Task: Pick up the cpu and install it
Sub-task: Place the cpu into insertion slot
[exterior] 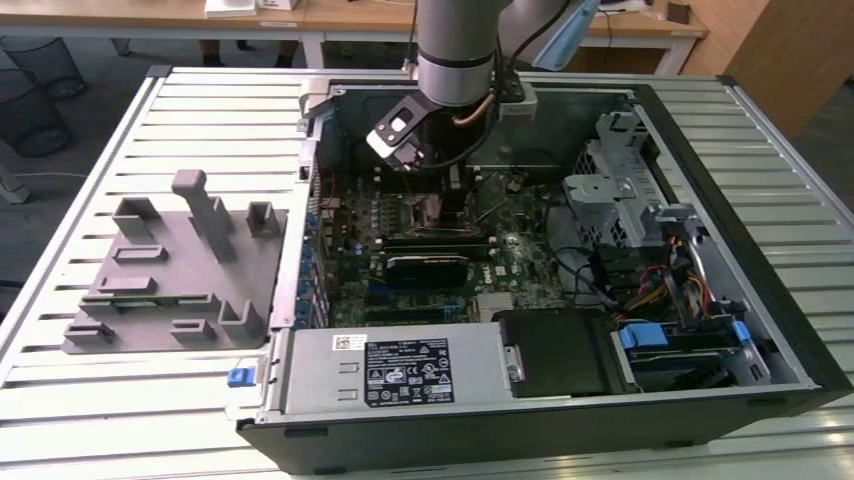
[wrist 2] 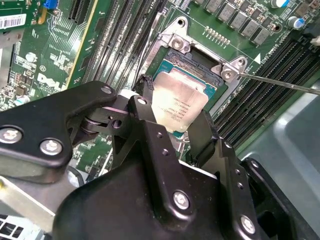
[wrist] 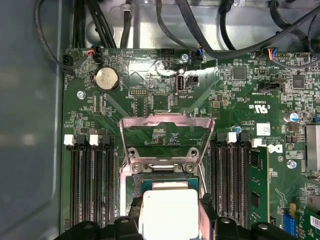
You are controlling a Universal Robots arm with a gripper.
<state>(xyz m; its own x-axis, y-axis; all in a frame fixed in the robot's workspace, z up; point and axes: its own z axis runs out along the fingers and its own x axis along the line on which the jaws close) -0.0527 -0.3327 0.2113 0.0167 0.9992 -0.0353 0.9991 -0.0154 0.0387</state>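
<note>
Gripper has the cpu right over the socket!
Its fingers are closed on the chip's opposite edges, leaving the silvery top bare. The cpu looks slightly tilted, and whether it is seated I cannot tell. The load plate stands hinged open, presumably to clear the way, all inside the open computer case lying on the bench.
</note>
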